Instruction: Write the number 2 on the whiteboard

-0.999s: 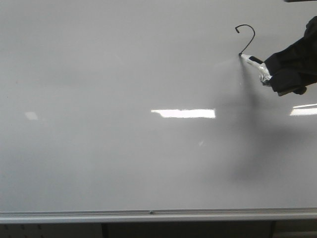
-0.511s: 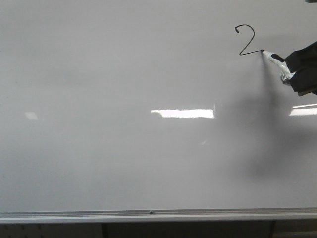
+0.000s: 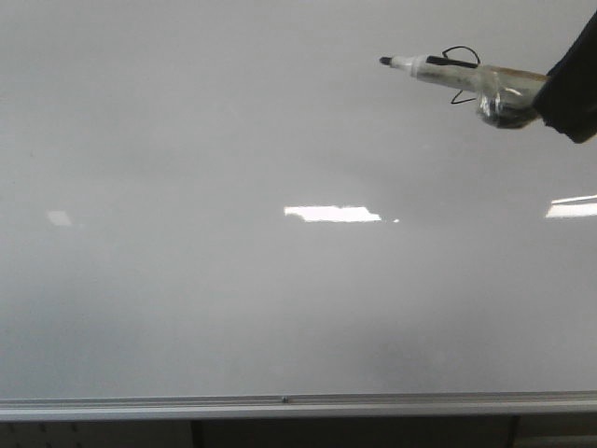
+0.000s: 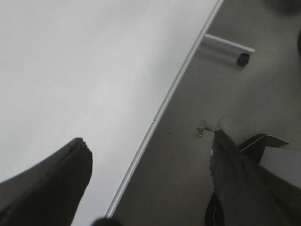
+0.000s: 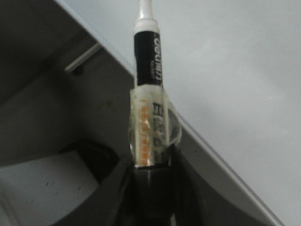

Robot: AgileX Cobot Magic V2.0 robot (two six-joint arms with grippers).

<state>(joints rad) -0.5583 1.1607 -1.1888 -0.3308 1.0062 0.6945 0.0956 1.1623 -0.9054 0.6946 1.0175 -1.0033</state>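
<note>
Number 2, small, thin, black and hand-drawn, high on the right of the large glossy white-grey whiteboard; only the hooked top and a bit of the lower stroke showing, the rest hidden behind the white-barrelled, tape-wrapped marker.

Half a second ago: tip pressed to the board at the end of the base stroke. Now: lifted off the surface and swung across the digit, black nib pointing left, no longer at the line. Judged from that, writing finished and only withdrawal left; not possible to check the whole digit while covered.

Right gripper: clamped on the taped end of the marker, dark fingers tight on either side in the right wrist view. Left gripper: fingers spread wide, nothing between, idle beside the silver aluminium rail at the board's lower edge, well away from the digit.

No containers in any view, so nothing to report inside one.
</note>
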